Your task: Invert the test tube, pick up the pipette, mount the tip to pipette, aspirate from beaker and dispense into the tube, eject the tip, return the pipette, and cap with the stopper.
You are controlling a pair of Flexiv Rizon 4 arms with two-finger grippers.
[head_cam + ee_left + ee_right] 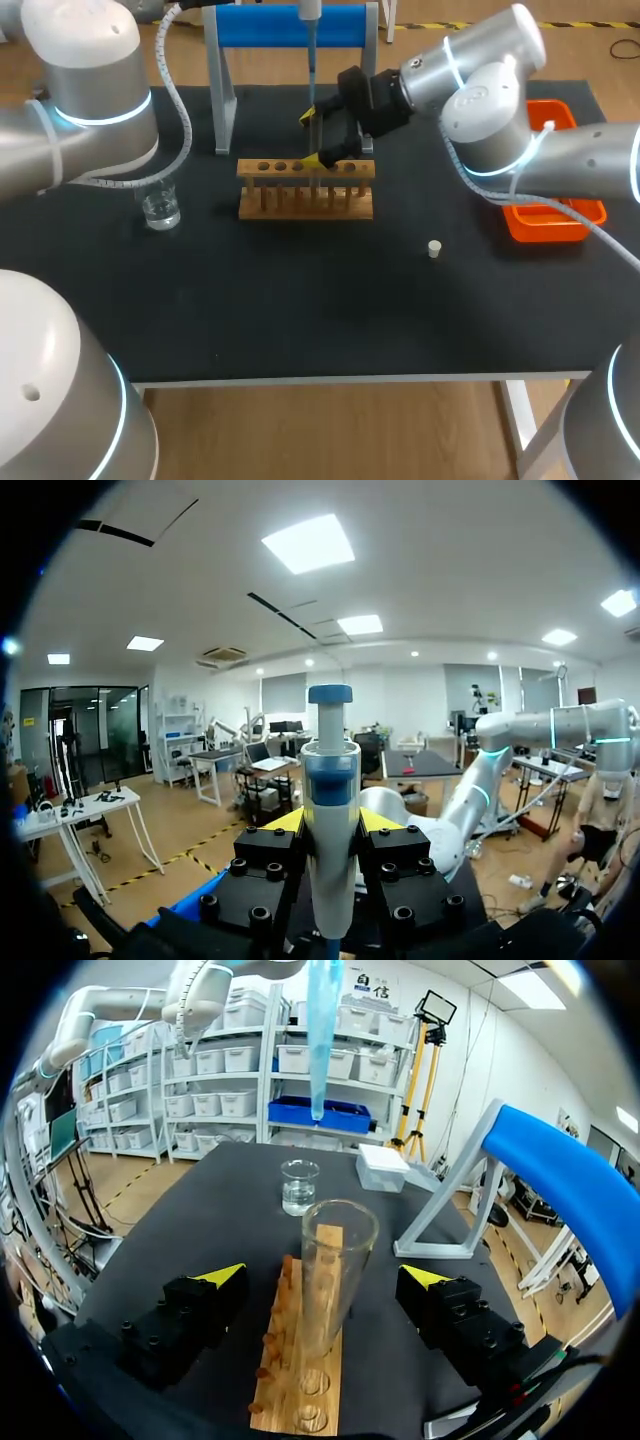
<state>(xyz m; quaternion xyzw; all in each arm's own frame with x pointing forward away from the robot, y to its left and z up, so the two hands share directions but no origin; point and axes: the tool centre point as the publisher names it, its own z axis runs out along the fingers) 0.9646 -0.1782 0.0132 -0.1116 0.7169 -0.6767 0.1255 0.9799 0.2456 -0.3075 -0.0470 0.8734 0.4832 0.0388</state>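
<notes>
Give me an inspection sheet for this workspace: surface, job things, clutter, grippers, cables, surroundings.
Surface: black table, no spills seen.
Job's things: tube upright in rack; pipette with tip held above rack; beaker, stopper and tip box on table.
Clutter: orange tray, blue stand.
Grippers: left gripper shut on pipette; right gripper open around tube, not touching.
Cables: white cable beside left arm.
Surroundings: nobody reaching over table.
</notes>
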